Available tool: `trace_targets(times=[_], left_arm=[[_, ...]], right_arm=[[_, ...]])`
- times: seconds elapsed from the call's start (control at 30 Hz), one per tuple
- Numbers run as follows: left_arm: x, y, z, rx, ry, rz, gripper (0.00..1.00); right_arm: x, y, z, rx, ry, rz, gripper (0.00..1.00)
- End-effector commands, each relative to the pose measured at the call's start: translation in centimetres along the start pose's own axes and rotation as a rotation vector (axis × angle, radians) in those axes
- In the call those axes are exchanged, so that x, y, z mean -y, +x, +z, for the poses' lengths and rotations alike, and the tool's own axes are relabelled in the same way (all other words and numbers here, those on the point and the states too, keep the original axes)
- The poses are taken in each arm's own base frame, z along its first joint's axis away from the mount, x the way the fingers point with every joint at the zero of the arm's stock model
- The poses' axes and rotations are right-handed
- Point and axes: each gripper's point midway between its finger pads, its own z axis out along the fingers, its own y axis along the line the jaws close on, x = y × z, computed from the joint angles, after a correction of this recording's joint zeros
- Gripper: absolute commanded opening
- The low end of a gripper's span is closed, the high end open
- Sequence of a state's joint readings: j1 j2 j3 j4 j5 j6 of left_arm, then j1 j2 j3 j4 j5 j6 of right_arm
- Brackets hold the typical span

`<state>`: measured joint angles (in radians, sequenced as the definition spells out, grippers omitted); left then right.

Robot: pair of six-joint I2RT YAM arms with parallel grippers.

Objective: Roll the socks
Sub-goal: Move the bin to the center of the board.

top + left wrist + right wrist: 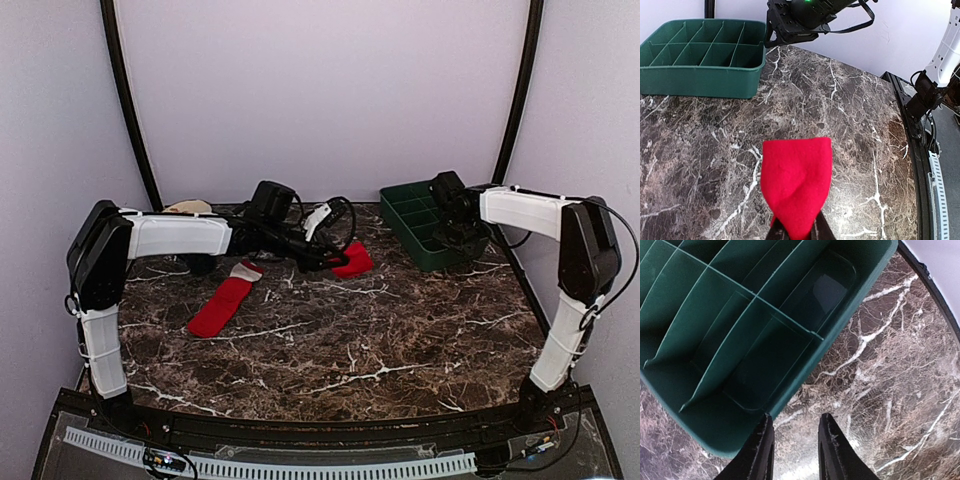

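Note:
The plain red sock (353,260) is held up, folded short, above the table's middle back. My left gripper (335,262) is shut on one end of it. In the left wrist view that sock (797,182) fans out from the pinched end between my left gripper's (797,235) two black fingers. The second sock (222,305), red with a white-and-pink cuff, lies flat and stretched out to the left, untouched. My right gripper (457,240) hovers at the near right corner of the green tray (412,215). In its own view my right gripper (796,440) is open, with only marble between its fingers.
The green tray (740,315) has several empty compartments, and its outer wall runs just beside my right gripper's left finger (761,450). A beige object (188,207) sits at the back left behind the left arm. Walls close in the back and sides.

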<state>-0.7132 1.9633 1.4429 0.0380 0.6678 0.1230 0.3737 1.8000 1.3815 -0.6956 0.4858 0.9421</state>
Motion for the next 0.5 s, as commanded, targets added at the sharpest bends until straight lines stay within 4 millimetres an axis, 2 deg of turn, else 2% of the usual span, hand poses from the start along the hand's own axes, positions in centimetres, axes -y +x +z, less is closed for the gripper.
trace_targets(times=[0.0,0.2,0.47], left_arm=[[0.5,-2.0,-2.0,0.054,-0.011,0.035,0.00],[0.2,-1.8,-2.3,0.056,-0.012,0.031,0.00],[-0.3,-2.1,-2.8,0.067,-0.025,0.031,0.00]], right_arm=[[-0.5,-0.1,1.3,-0.027,0.003,0.049,0.29],[-1.0,-0.3,2.6,-0.042,0.003,0.065,0.32],[-0.9,0.9,4.7,-0.093,0.022,0.059,0.31]])
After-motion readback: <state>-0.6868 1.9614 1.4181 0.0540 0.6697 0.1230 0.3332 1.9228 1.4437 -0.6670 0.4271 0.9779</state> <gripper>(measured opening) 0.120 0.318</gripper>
